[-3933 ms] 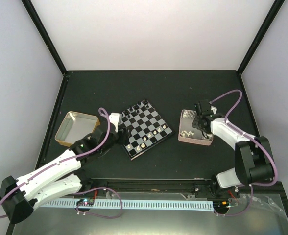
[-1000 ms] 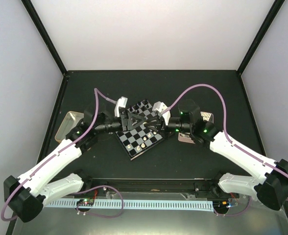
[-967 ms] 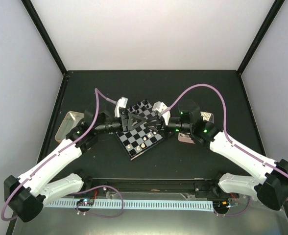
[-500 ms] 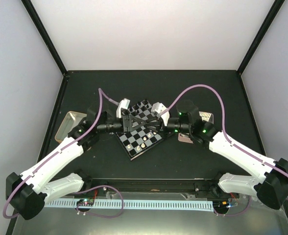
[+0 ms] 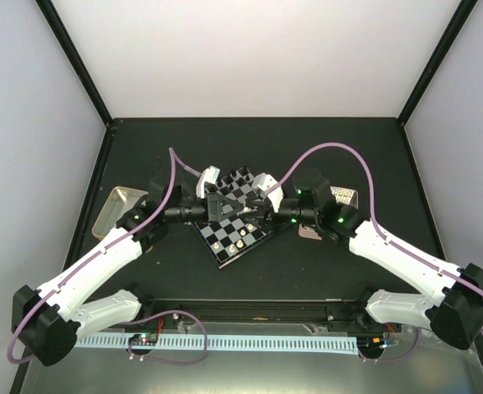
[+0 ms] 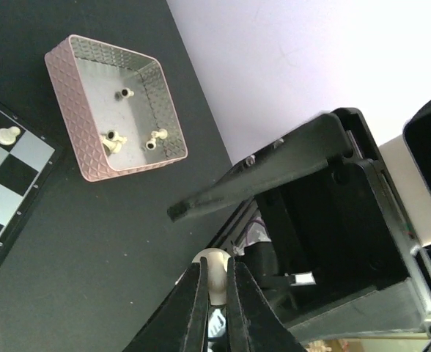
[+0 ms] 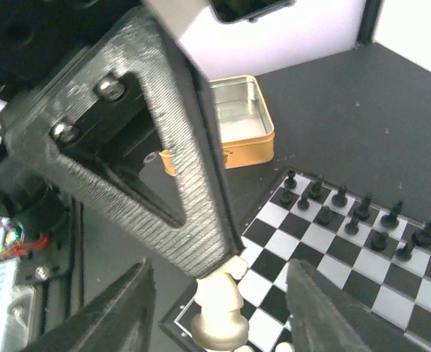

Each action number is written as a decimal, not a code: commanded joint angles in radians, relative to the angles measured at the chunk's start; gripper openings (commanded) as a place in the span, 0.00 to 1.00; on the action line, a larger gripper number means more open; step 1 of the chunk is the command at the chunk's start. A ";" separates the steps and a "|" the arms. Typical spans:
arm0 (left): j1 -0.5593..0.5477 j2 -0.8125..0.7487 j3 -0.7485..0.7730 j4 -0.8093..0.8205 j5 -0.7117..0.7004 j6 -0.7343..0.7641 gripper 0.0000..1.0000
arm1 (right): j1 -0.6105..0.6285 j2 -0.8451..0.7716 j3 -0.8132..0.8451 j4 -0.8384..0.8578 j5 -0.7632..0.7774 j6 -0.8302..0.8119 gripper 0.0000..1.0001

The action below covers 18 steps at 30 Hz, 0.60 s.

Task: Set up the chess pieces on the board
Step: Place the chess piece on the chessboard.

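The board point(image 5: 235, 232) lies mid-table with black pieces point(image 7: 347, 213) along its far side and a few cream ones point(image 5: 240, 244) near the front. Both grippers meet just above it. My left gripper point(image 6: 215, 262) is shut on a cream-white chess piece point(image 6: 215, 265); in the right wrist view that piece point(image 7: 219, 315) hangs base-down from the left fingers point(image 7: 179, 169) and looks like a knight. My right gripper point(image 7: 219, 268) stands open, a jaw on either side of the piece and neither touching it. From above, the left gripper point(image 5: 241, 208) and right gripper point(image 5: 259, 211) nearly touch.
A pink tray point(image 6: 61, 103) holding four cream pieces sits right of the board, mostly hidden under the right arm from above point(image 5: 344, 195). A shiny metal tin point(image 5: 112, 210) lies to the left, also seen as the tin point(image 7: 237, 117) in the right wrist view.
The left jaws have shut on the cream piece and the right jaws have opened off it. Both arms stay almost where they were over the board.
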 commanded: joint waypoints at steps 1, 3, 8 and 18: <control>0.008 -0.009 0.035 -0.042 -0.036 0.112 0.01 | 0.010 -0.047 0.022 -0.004 0.104 0.053 0.61; 0.010 -0.025 0.036 -0.070 -0.065 0.187 0.01 | 0.010 -0.097 0.020 -0.031 0.143 0.087 0.66; 0.012 -0.045 0.033 -0.141 -0.139 0.370 0.02 | 0.008 -0.260 -0.038 0.016 0.233 0.200 0.69; -0.015 -0.025 0.005 -0.231 -0.308 0.482 0.02 | 0.008 -0.263 -0.033 -0.084 0.730 0.413 0.70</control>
